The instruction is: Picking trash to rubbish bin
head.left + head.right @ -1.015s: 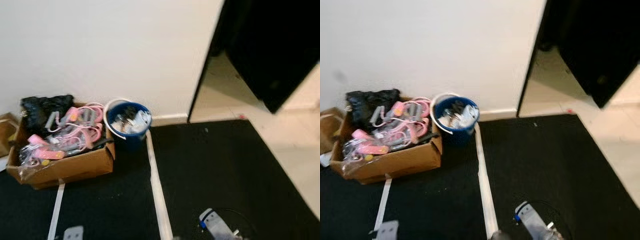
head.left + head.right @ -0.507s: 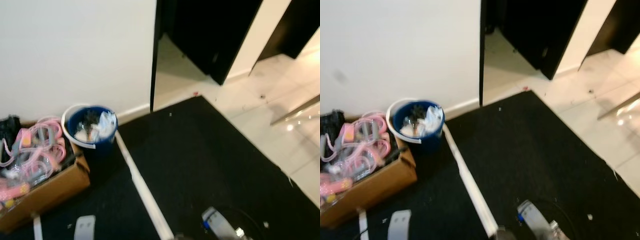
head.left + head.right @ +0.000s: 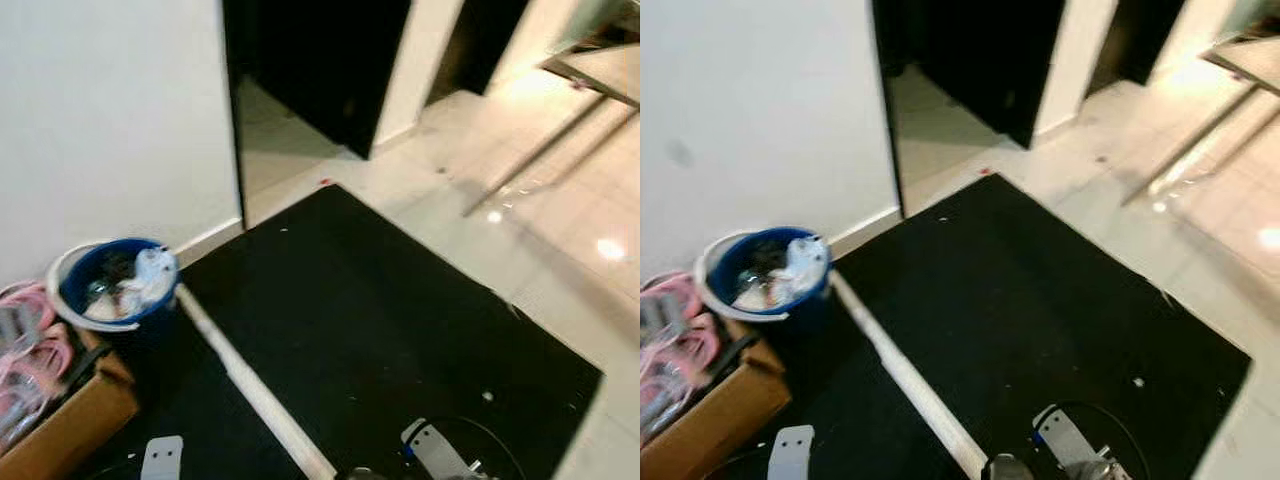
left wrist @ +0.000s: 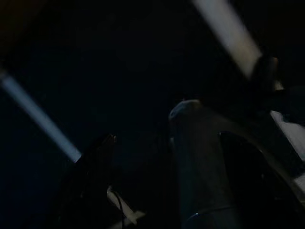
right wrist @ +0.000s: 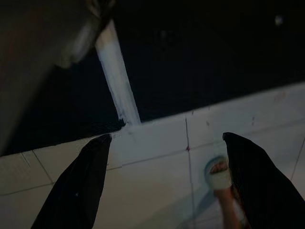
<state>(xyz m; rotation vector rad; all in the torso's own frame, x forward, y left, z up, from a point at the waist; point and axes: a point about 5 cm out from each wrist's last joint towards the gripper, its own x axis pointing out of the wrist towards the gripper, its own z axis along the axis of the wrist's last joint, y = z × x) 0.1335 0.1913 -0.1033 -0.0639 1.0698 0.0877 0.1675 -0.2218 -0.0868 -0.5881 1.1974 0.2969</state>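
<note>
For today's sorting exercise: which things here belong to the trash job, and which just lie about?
Job:
blue bin, already holding trash
right gripper, open

Lying about:
cardboard box with pink items
white strip on black mat
person's sandalled foot

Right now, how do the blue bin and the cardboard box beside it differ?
The blue bin is round with a white handle; the cardboard box is brown and straight-sided. The bin holds pale crumpled trash; the box holds pink items. The bin stands nearer the wall and is fully in view; the box is cut off by the frame's left edge. Both sit open-topped on the black mat, close together.
</note>
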